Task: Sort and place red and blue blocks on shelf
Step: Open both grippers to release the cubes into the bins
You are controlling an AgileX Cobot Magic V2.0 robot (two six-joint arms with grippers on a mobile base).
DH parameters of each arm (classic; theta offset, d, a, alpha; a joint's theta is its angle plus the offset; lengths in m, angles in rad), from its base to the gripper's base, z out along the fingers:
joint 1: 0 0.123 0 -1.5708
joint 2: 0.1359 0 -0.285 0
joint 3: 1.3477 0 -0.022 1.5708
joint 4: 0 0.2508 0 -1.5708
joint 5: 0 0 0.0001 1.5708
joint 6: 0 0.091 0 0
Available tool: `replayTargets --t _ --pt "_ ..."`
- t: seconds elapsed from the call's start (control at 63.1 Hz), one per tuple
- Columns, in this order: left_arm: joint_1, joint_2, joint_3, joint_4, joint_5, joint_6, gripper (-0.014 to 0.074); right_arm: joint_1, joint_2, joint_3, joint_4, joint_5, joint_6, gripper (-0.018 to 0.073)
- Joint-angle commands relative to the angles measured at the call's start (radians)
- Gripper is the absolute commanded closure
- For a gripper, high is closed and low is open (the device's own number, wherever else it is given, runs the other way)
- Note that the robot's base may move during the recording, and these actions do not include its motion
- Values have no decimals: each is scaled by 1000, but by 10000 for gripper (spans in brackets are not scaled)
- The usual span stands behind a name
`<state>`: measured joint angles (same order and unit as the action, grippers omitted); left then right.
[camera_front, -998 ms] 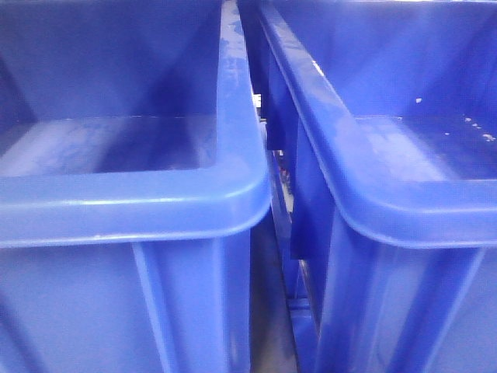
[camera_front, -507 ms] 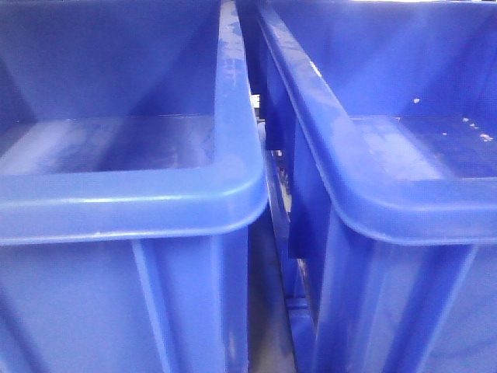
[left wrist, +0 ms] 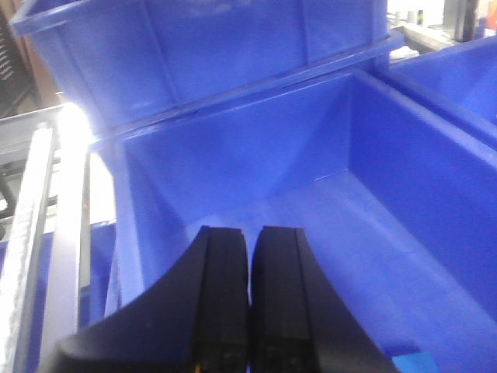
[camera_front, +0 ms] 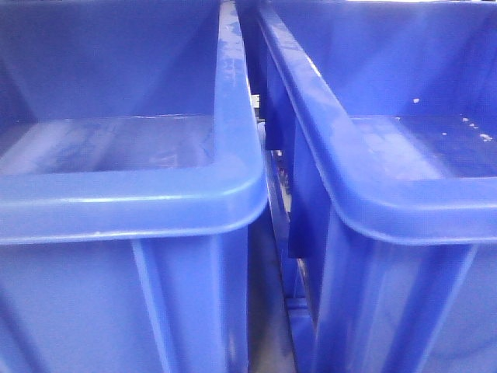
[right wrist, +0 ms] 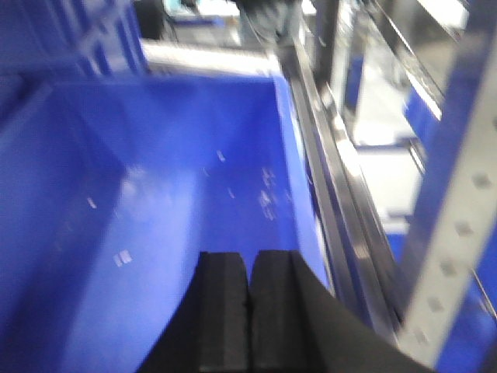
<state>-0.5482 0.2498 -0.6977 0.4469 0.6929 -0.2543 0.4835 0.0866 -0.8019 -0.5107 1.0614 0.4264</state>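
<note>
Blue block [left wrist: 413,364] (cropped) just right of left gripper [left wrist: 250,231] | it and right gripper [right wrist: 250,255] closed, empty

Blue bins [camera_front: 124,198], one flecked white; black left pincer [left wrist: 250,231] and right pincer [right wrist: 250,258]; grey perforated shelf [right wrist: 458,221].

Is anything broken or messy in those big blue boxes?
Nothing looks broken or tipped over. The right bin has little white specks scattered on its floor, like crumbs or chipped bits. The left bin has pale scuffs along its rim. Both look well used, not damaged.
</note>
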Motion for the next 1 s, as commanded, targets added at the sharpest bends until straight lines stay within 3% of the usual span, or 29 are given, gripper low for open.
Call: replayTargets --t 0.0,0.57,0.697,0.792,0.982 --pt "-3 8 -24 22 -68 -3 512 -3 20 -26 -40 -38 0 507" --pt "-3 8 -24 22 -68 -3 512 -3 20 -26 -33 -31 1 507" --pt "-3 8 -24 87 -71 -3 512 -3 20 -26 -33 -31 1 507" --pt "-3 7 -24 69 -92 -3 512 -3 20 -26 -33 -31 1 507" --pt "145 -3 27 2 -232 -3 512 -1 20 -26 -33 -31 1 507"
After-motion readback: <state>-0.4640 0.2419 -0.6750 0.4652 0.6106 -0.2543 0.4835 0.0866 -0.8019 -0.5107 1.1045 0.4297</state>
